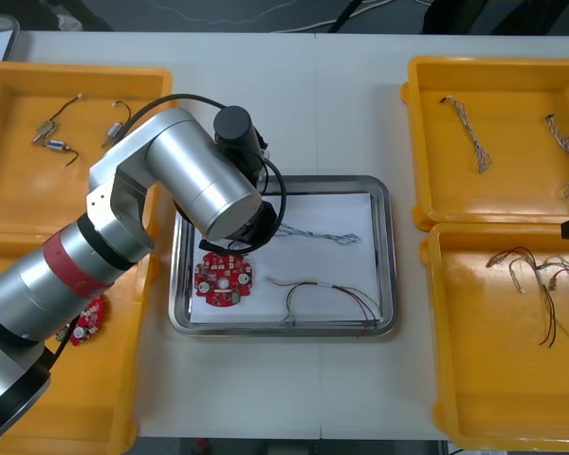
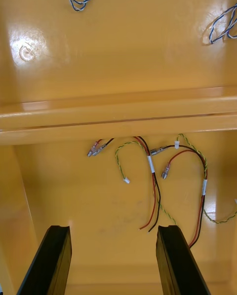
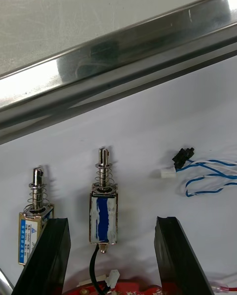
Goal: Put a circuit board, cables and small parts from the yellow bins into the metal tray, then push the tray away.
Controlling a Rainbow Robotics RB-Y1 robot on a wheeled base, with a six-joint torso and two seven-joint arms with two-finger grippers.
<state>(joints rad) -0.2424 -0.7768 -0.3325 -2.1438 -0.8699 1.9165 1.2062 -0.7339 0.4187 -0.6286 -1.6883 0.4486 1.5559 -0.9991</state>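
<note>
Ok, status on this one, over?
Left gripper open over metal tray, small metal part between its jaws. Right gripper open above red and yellow cables in near yellow bin. Tray holds circuit board; nothing blocking.

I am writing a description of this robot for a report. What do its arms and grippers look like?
The left arm is made of thick silver cylinders with black joints and one red band; a black cable loops beside its wrist. The left gripper and right gripper each have two flat black fingers with squared tips.
</note>
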